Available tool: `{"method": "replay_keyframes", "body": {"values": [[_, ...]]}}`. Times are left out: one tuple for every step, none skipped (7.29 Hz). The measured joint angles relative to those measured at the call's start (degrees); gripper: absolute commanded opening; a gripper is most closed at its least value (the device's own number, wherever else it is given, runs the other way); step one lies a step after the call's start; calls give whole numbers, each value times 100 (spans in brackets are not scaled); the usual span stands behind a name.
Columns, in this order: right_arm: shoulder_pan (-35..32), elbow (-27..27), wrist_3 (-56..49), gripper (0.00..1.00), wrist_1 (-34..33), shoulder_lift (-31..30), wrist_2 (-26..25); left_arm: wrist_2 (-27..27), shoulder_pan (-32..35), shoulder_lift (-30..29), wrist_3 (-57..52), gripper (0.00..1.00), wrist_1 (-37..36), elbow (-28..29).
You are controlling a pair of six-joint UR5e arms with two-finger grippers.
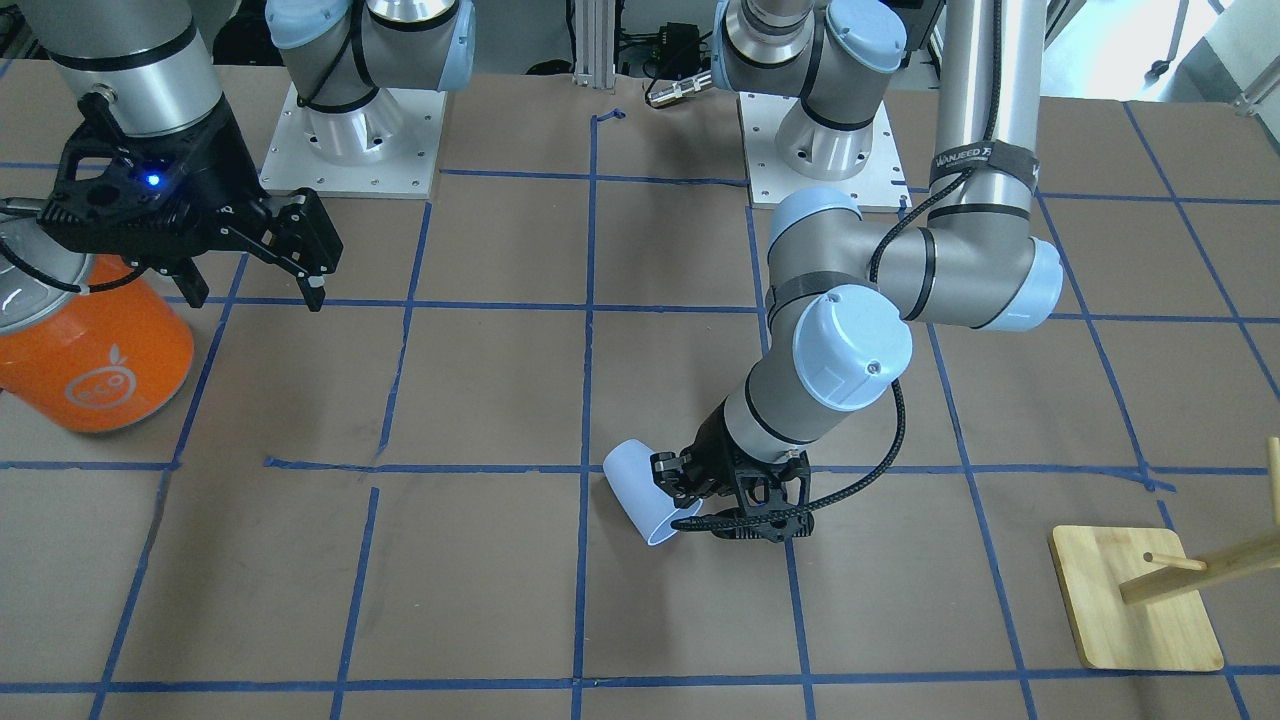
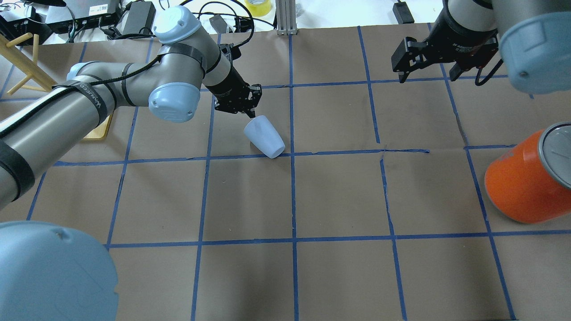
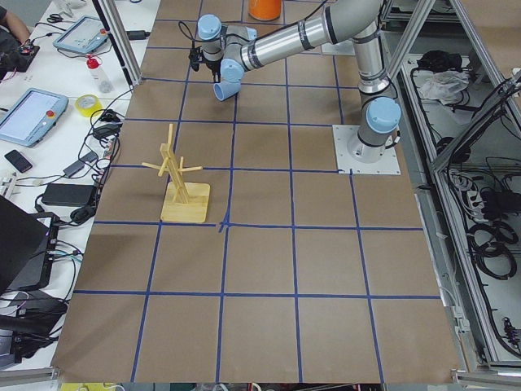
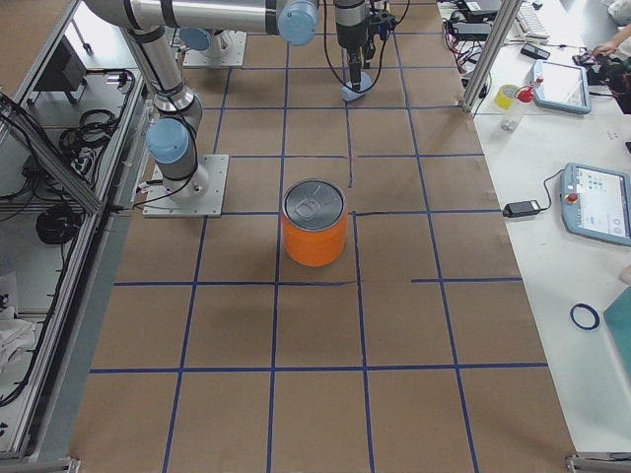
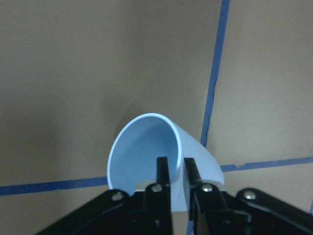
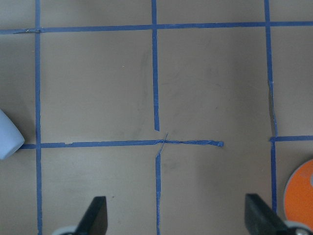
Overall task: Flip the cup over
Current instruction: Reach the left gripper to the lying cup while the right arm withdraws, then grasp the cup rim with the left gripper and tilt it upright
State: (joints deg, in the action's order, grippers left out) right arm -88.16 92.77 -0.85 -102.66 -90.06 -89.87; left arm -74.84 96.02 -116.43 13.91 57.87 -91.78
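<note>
Left claw (image 5: 176,164) on tilted pale-blue cup (image 5: 142,152)

Item count, bench surface:

- Cup (image 2: 264,136): 1.
- Can (image 2: 522,187): 1, at the right edge.
- Wooden rack (image 1: 1135,600): 1, near the left edge.
- Arms: 2, a left arm (image 2: 53,120) and a right arm (image 1: 130,60).
- Grippers: 2, a left gripper (image 5: 176,169) and a right gripper (image 6: 177,218).
- Mounting plates: 2, a left plate (image 1: 762,150) and a right plate (image 1: 410,150), both along the robot-side edge.

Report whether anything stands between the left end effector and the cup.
Nothing visible does. The left end effector is closed on the rim wall of the cup, one finger inside and one outside.
</note>
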Motion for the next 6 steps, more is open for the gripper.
{"method": "replay_keyframes", "body": {"values": [[0, 3, -6, 100, 0, 1, 8, -46, 3, 13, 82, 95, -1, 18], [1, 4, -16, 100, 0, 0, 12, -39, 2, 2, 149, 100, -25, 35], [1, 4, -24, 100, 0, -2, 13, 15, -1, -35, 155, 100, -111, 53], [1, 4, -30, 100, 0, -2, 14, 185, -4, -78, 92, 100, -200, 68], [1, 5, -34, 100, 0, -1, 14, 385, -4, -131, -248, 100, -237, 73], [1, 4, -37, 100, 0, 2, 14, 469, -4, -204, -934, 100, -250, 75]]}}
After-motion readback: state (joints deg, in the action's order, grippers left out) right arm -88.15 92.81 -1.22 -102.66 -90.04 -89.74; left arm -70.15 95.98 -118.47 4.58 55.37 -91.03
